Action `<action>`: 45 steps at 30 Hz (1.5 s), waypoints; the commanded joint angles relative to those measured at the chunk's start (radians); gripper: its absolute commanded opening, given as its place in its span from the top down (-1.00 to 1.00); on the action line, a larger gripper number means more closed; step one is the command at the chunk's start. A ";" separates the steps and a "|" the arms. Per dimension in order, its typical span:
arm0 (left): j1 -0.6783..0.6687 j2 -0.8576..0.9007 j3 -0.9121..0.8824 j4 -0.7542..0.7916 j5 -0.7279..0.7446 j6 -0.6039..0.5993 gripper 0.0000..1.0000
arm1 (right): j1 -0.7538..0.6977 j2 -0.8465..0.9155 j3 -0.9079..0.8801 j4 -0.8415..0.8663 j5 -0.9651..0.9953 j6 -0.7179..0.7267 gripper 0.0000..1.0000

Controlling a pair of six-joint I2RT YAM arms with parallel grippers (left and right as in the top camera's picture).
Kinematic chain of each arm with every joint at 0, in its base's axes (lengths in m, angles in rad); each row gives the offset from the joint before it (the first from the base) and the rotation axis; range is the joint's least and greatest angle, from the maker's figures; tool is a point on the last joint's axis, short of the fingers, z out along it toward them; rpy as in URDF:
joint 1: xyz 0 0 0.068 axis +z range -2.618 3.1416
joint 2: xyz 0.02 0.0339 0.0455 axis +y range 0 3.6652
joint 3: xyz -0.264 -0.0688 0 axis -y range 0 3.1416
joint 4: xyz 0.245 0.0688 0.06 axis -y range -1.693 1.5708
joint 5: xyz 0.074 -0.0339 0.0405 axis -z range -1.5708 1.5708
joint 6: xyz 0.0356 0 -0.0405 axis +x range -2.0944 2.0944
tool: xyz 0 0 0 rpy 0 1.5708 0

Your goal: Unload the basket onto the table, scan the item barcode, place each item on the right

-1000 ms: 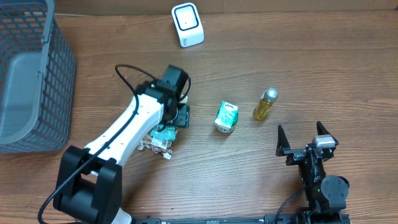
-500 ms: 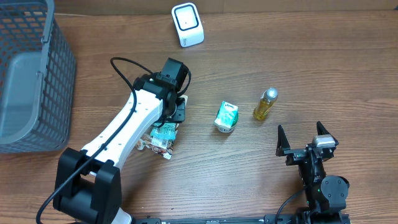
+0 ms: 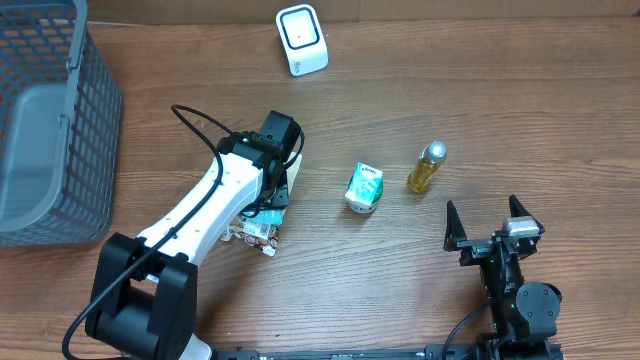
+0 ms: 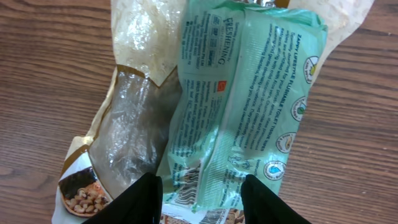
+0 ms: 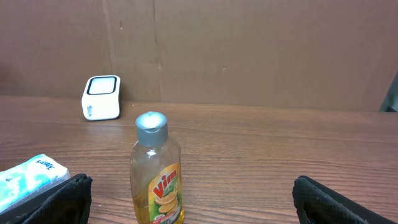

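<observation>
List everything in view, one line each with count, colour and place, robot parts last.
plastic mesh basket: one, grey, far left edge of table
box-shaped barcode scanner: one, white, top centre
small wrapped pack: one, green and white, table centre
plastic bottle with silver cap: one, yellow, right of the pack
printed plastic packet: one, mint green, lying on the snack bag
snack bag: one, clear with brown edging, under the packet
wooden table: one, brown
left gripper: one, black, above the packet's end
right gripper: one, black, open, lower right

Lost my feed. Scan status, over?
Left tool hovers over mint-green plastic wipes packet, not gripping. Right tool open, idle. Packet lies on clear snack bag; white scanner far off.
</observation>
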 commanded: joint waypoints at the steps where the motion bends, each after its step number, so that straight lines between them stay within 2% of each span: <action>1: 0.000 0.003 -0.006 0.005 -0.036 -0.029 0.07 | 0.007 -0.008 -0.011 0.006 0.002 -0.001 -1.00; 16: -0.001 0.003 -0.006 0.009 0.013 -0.039 0.08 | 0.007 -0.008 -0.011 0.006 0.002 -0.001 -1.00; 22: -0.001 0.003 -0.006 0.009 0.016 -0.034 0.29 | 0.007 -0.008 -0.011 0.006 0.002 -0.001 -1.00; 25: -0.001 0.004 -0.006 0.008 0.017 -0.034 0.32 | 0.007 -0.008 -0.011 0.006 0.002 -0.001 -1.00; 32: -0.001 0.020 -0.006 0.005 0.022 -0.034 0.28 | 0.007 -0.008 -0.011 0.006 0.002 -0.001 -1.00; 35: -0.002 0.036 -0.006 0.012 0.067 -0.006 0.28 | 0.007 -0.008 -0.011 0.006 0.002 -0.001 -1.00; 45: -0.003 0.156 -0.006 0.024 0.057 0.034 0.18 | 0.007 -0.008 -0.011 0.006 0.002 -0.001 -1.00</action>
